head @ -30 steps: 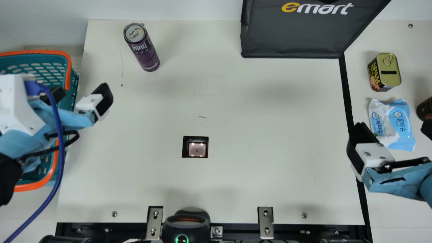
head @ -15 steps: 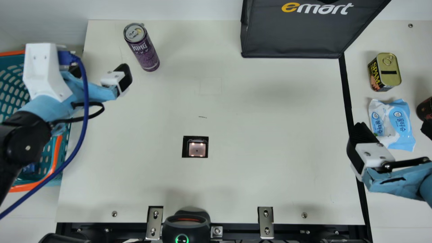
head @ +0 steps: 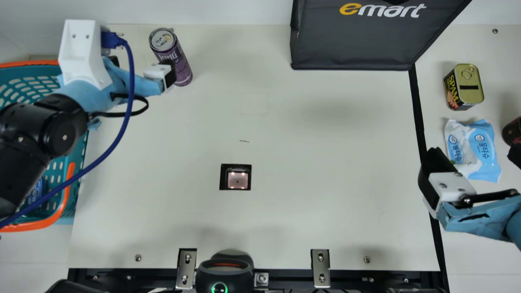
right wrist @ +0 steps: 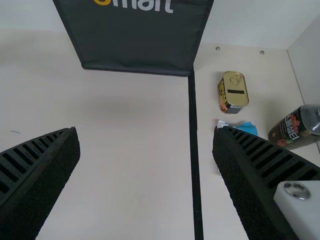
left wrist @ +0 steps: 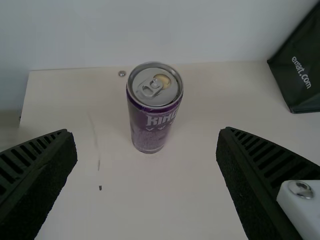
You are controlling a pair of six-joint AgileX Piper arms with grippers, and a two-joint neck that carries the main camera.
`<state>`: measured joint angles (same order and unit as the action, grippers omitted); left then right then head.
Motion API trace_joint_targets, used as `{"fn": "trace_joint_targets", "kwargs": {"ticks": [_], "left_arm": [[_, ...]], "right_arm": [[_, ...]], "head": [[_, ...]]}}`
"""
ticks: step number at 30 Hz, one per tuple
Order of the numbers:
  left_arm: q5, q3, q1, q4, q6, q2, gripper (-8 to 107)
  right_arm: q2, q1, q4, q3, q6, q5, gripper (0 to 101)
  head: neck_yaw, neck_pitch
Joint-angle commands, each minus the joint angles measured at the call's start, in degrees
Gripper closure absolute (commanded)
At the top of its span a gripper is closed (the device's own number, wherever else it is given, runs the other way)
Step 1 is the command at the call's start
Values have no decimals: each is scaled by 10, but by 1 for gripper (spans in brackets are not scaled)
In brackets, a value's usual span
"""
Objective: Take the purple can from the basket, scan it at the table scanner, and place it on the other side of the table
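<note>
My left gripper (head: 142,67) is open at the table's back left, one finger overlapping the lower part of the purple can (head: 182,67). The can stands upright on the table, outside the basket (head: 62,205). In the left wrist view the purple can (left wrist: 152,122) is beyond the open left gripper (left wrist: 146,136), nothing held. The scanner (head: 237,180) is set in the table, its lights lit. My right gripper (head: 474,156) stands open over the right side; in the right wrist view the right gripper (right wrist: 145,135) has nothing between its fingers.
A black bag (head: 358,44) stands at the back. Beyond the black line on the right are a yellow-topped tin (head: 470,83), a wipes pack (head: 474,148) and a dark can or bottle (head: 512,132). A blue item (head: 36,192) lies in the basket. A blue cable (head: 122,132) trails from the left arm.
My left gripper has moved from beside the basket toward the back and right, up to the purple can, staying open. The can and the right arm have kept still.
</note>
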<state>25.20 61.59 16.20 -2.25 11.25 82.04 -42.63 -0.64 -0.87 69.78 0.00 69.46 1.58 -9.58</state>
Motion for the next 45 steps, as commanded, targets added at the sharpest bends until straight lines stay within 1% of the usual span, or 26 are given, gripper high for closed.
{"fn": "trace_joint_targets", "kwargs": {"ticks": [1,12,21,27,35,45], "left_arm": [[9,24,3,-6,4,14,9],[65,113,14,-50,37,78,9],[106,159,26,-84,76,117,9],[115,172,29,-92,89,140,9],[101,181,29,-113,111,174,9],[65,161,25,-123,127,194,9]], "right_arm": [[0,0,0,0,0,0,6],[0,0,0,0,0,0,6],[0,0,0,0,0,0,6],[0,0,0,0,0,0,6],[0,0,0,0,0,0,6],[0,0,0,0,0,0,6]], "head": [[0,17],[0,17],[0,17],[0,17],[0,17],[0,17]]}}
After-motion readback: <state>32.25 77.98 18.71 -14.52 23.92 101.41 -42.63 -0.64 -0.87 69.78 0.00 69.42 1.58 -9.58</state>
